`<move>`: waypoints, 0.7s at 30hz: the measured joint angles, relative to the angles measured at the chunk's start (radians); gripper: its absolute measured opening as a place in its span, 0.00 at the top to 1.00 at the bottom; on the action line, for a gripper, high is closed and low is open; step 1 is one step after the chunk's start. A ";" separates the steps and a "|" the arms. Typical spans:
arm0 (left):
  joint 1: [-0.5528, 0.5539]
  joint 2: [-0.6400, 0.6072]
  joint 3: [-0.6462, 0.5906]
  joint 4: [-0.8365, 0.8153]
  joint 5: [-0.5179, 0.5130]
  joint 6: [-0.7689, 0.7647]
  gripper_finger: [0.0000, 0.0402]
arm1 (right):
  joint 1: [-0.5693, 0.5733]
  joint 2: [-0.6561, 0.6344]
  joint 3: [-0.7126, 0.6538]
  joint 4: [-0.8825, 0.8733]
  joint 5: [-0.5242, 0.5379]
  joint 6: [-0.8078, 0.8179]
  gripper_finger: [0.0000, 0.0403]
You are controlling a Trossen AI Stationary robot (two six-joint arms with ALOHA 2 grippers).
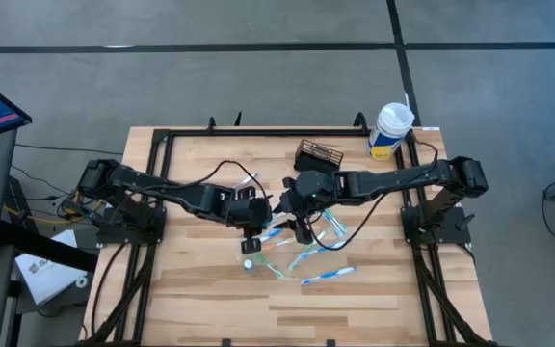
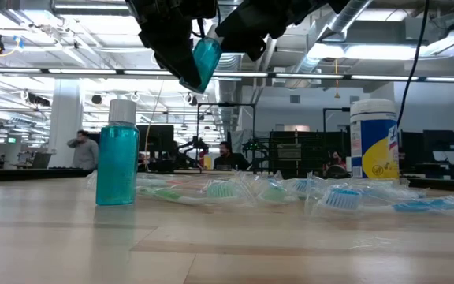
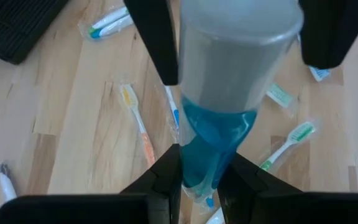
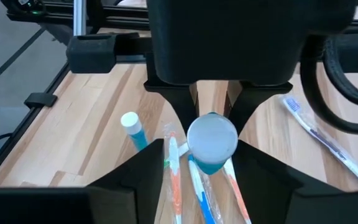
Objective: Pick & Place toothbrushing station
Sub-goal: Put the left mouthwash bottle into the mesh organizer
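The black wire-mesh caddy stands on its base at the table's far side, and shows in the left wrist view; no gripper touches it. My left gripper is shut on a small teal bottle held high over the table's middle. My right gripper faces it, open, with its fingers on either side of the bottle's pale cap. A second teal bottle stands upright on the table, nearer the front. My left gripper pinches the bottle's blue body near its base end between its two fingers. The bottle is lifted clear of the table and tilted, cap end up toward my right gripper. My right gripper's fingers flank the cap; whether they touch it I cannot tell.
Several wrapped toothbrushes lie scattered on the wood below and to the right of the grippers. A white-lidded white, yellow and blue canister stands at the far right corner. A black frame runs along the table's edges.
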 joint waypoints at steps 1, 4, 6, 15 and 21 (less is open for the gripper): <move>0.000 0.000 0.000 0.001 0.000 0.000 0.83 | 0.000 0.000 0.000 0.001 0.002 0.000 0.57; 0.000 0.000 0.000 0.002 -0.002 -0.002 0.83 | 0.000 0.001 0.000 0.004 0.027 -0.001 0.59; 0.000 0.000 0.000 0.002 -0.002 -0.005 0.83 | 0.000 0.013 0.000 0.016 0.031 0.000 0.60; 0.000 0.000 0.000 0.006 -0.001 -0.005 0.83 | 0.000 0.031 -0.002 0.053 0.037 -0.004 0.61; 0.000 0.000 -0.001 0.009 0.000 -0.005 0.83 | 0.000 0.049 -0.004 0.053 0.044 -0.008 0.61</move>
